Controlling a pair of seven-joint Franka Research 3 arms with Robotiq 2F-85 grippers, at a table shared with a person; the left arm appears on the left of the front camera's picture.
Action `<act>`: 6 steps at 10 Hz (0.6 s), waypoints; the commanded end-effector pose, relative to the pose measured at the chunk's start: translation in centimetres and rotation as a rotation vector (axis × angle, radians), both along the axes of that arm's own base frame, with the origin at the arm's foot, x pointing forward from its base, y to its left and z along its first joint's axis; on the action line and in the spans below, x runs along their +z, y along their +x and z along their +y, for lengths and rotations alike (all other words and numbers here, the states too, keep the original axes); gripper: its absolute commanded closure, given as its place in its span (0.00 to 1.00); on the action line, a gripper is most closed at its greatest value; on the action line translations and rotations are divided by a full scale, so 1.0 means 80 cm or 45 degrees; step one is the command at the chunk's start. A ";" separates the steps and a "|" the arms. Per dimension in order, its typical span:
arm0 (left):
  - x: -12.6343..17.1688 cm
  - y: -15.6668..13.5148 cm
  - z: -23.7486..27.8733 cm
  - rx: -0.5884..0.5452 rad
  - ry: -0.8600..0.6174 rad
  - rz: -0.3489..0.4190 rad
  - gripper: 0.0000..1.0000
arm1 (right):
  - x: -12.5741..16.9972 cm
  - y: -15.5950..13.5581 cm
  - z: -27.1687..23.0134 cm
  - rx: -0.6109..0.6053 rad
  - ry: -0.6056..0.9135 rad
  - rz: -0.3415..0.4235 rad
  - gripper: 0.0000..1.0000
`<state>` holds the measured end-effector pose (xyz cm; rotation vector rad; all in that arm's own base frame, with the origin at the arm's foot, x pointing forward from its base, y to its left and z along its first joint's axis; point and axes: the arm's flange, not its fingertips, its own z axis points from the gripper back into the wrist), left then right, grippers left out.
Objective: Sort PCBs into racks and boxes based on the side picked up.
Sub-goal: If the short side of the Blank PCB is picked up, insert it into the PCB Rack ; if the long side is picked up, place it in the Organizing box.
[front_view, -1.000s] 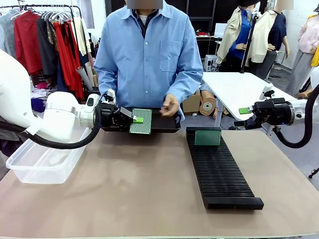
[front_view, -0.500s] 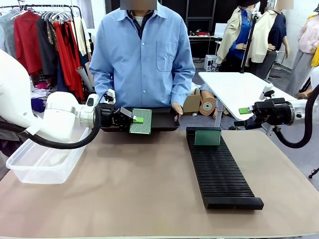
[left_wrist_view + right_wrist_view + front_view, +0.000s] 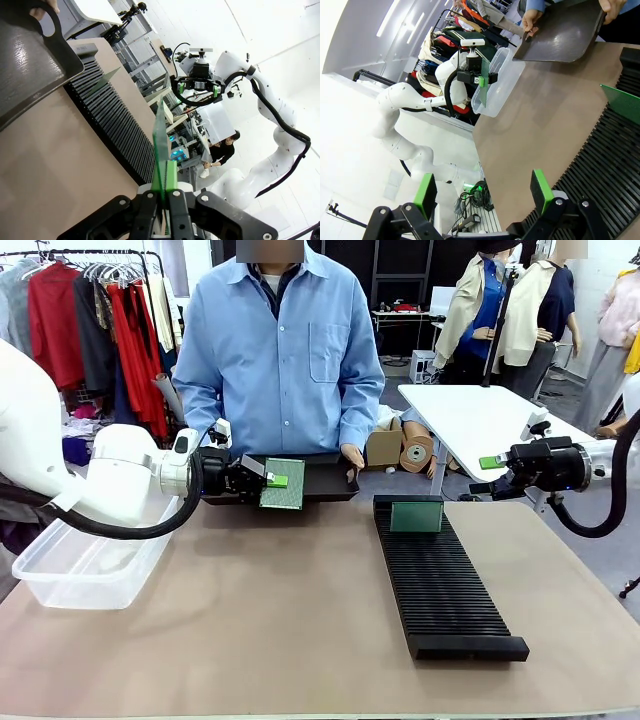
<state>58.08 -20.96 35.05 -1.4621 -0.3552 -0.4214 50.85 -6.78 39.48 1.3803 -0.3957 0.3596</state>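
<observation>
My left gripper [image 3: 272, 481] is shut on a green PCB [image 3: 283, 485], held upright above the table's far left part, in front of the person's black tray [image 3: 325, 483]. From the left wrist the PCB [image 3: 161, 142] stands edge-on between the fingers [image 3: 150, 200]. A second PCB [image 3: 416, 515] stands in a slot at the far end of the long black rack [image 3: 445, 590]. The clear box [image 3: 85, 570] sits at the left edge, below my left arm. My right gripper [image 3: 484, 476] hovers open and empty beyond the rack's far right corner; its green pads [image 3: 540, 190] stand wide apart.
A person in a blue shirt stands at the far side, one hand [image 3: 351, 457] on the black handled tray's edge. A white table [image 3: 480, 420] stands behind at the right. Bare tabletop [image 3: 270, 610] stretches between box and rack.
The person's hand has come down from above the tray to its edge. Neither arm has moved.
</observation>
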 end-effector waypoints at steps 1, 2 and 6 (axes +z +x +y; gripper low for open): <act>0.001 0.000 0.000 -0.001 -0.003 -0.005 1.00 | 0.001 0.000 0.000 -0.003 -0.006 -0.015 0.00; 0.001 0.000 0.000 -0.001 -0.003 -0.005 1.00 | 0.001 0.000 0.000 -0.003 -0.006 -0.015 0.00; 0.017 0.002 0.014 0.035 0.030 -0.001 1.00 | 0.001 0.000 0.000 -0.003 -0.006 -0.015 0.00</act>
